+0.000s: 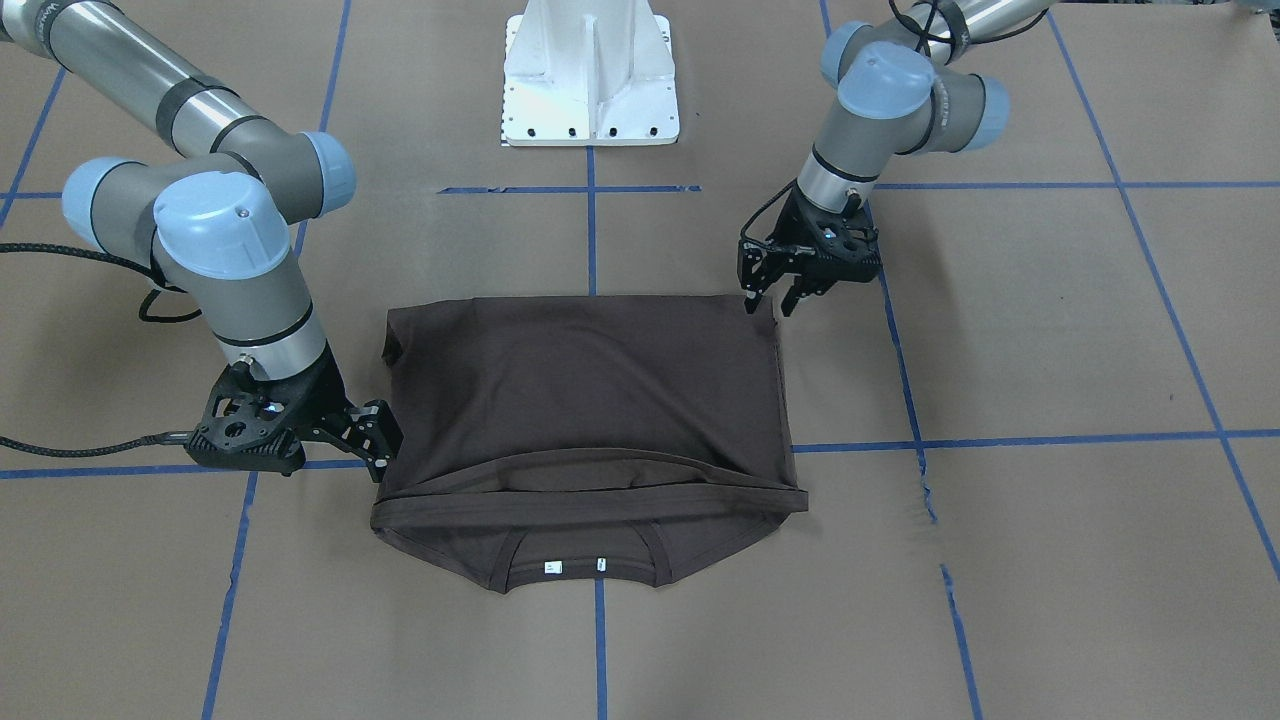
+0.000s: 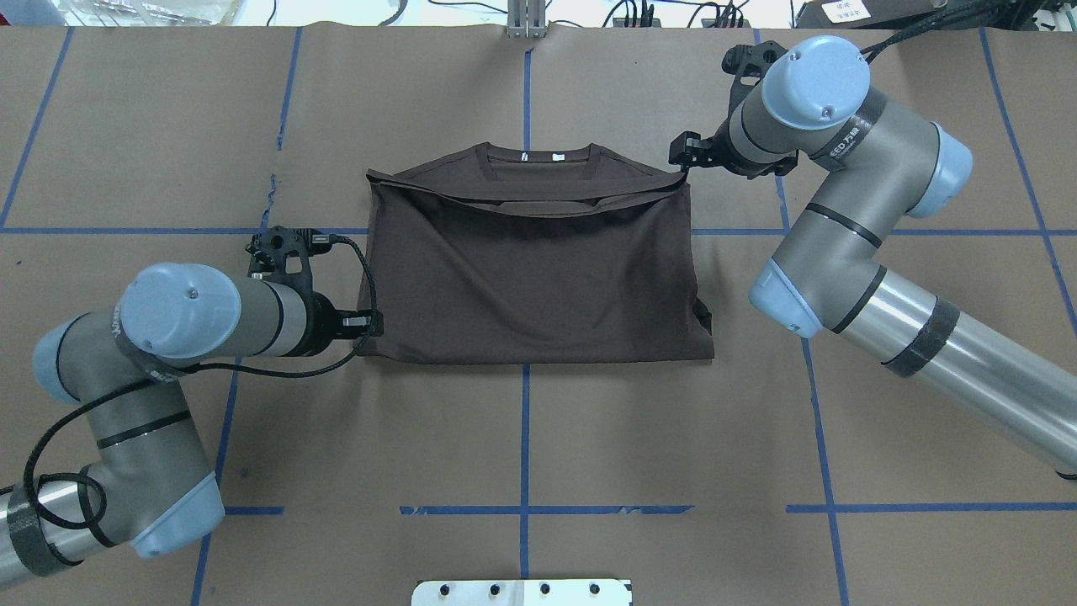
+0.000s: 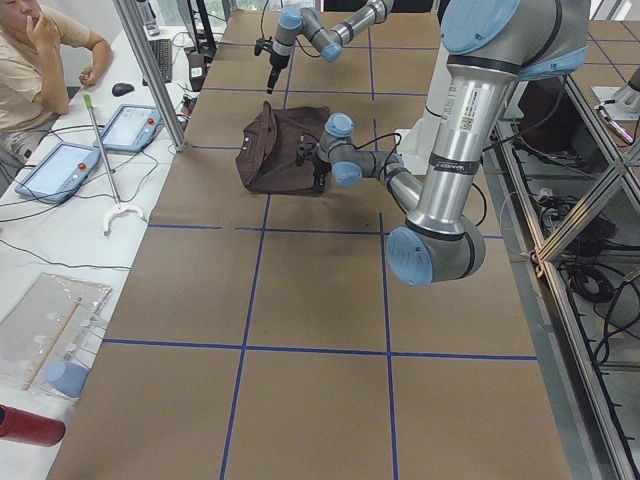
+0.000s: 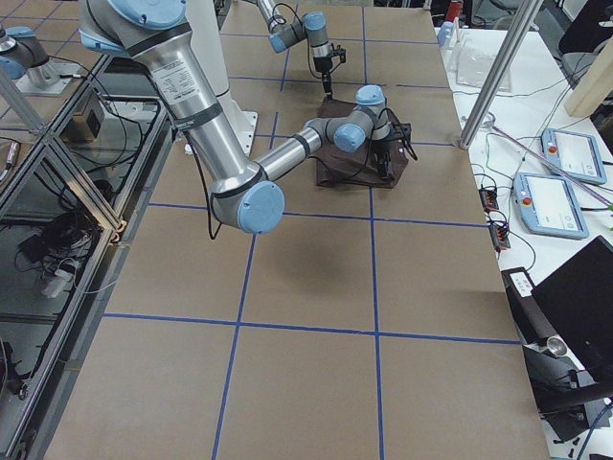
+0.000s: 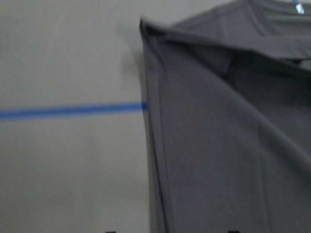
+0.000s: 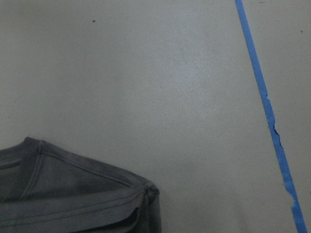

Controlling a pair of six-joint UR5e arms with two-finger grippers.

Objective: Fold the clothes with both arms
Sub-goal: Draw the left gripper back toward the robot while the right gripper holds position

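Seen from overhead, the left arm (image 2: 181,324) reaches in low from the left edge. Its pincer (image 1: 771,298) hangs at the near left corner of the T-shirt (image 2: 530,278), fingers apart and holding nothing; the wrist view shows the two tips spread, with the shirt's side edge running between them. The dark brown T-shirt lies flat in the middle of the brown surface (image 2: 522,438), across a blue tape line (image 2: 126,230). It is folded, its hem brought up close below the collar (image 2: 538,154), which points away from the robot with white tags (image 2: 557,156) showing. On the right, the right arm (image 2: 841,194) bends down to the far right corner, where its pincer (image 1: 385,440) hovers near the shirt's edge, fingers seemingly apart
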